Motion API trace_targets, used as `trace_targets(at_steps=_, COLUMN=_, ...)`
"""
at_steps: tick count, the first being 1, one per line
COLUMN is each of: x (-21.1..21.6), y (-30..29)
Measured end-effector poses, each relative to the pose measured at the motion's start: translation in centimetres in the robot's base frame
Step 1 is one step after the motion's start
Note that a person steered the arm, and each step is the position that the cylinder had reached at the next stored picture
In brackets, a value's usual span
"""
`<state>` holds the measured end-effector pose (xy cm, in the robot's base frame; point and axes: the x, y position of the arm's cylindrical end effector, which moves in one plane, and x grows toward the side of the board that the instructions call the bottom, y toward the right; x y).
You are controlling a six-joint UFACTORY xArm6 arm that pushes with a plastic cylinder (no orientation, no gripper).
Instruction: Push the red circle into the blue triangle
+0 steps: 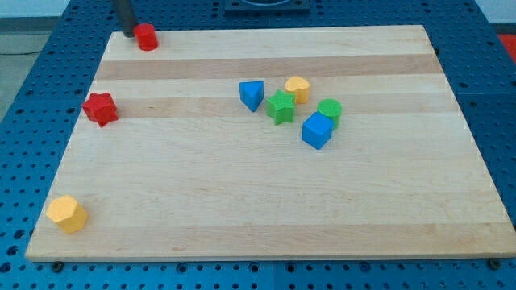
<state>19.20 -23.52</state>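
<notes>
Lower left of frame: yellow block (pixel 66 213), roughly hexagonal, near the board's corner, untouched by the job. Mid left: red star (pixel 100 108) close to the left edge, not the target. Upper left: my tip (pixel 129 33) sits at the board's top edge, just left of the red circle (pixel 146 36) and touching it or nearly so; the rod has no pincer, so there is nothing to report as apart, together or clamped. The red circle stands well apart from the blue triangle (pixel 251 94), which lies right of it and lower, near frame centre. Judgement: the task is at its start, with contact roughly made on the correct side but almost the whole travel left; the push must run rightward and down the frame. Right of the triangle, in a loose cluster: green star (pixel 280 106), yellow block with a rounded top (pixel 297 88), blue cube (pixel 317 130), green cylinder (pixel 330 110). The green star is just beside the triangle and could be nudged on arrival. Surface: pale wooden board (pixel 258 217), planks running left to right, lying on a blue perforated table (pixel 24 97). A dark fixture shows at top centre; too little visible to identify.
</notes>
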Motion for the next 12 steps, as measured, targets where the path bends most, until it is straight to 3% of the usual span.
trace_targets(at_steps=1, x=0.5, y=2.1)
trace_targets(at_steps=3, x=7.2, y=3.7)
trace_targets(at_steps=6, x=6.4, y=8.8)
trace_targets(at_steps=9, x=17.6, y=9.7)
trace_targets(at_steps=10, x=20.0, y=13.0)
trace_targets(at_steps=11, x=20.8, y=15.6)
trace_targets(at_steps=12, x=20.4, y=12.8)
